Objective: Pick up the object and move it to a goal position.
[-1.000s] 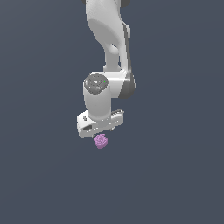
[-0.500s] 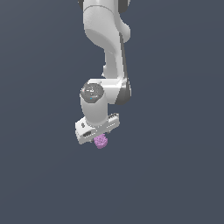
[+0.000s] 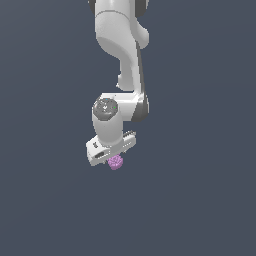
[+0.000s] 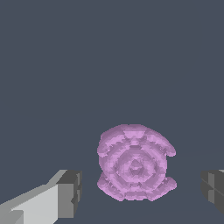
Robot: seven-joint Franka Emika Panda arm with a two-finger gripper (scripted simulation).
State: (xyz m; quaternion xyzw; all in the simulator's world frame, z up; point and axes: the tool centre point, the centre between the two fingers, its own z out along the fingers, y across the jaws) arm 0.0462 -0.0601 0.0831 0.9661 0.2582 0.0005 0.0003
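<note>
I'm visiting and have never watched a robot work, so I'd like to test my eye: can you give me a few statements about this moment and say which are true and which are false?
1. The gripper is open, with a gap on each side of the object. True.
2. The object is green and smooth. False: it is pinkish-purple and bumpy.
3. In the exterior view the object sits just below the white gripper. True.
4. The fingers are pressed tight against the object. False: the wrist view shows clear space between each finger and the object.
5. Two arms are at work. False: only one white arm is visible.
</note>
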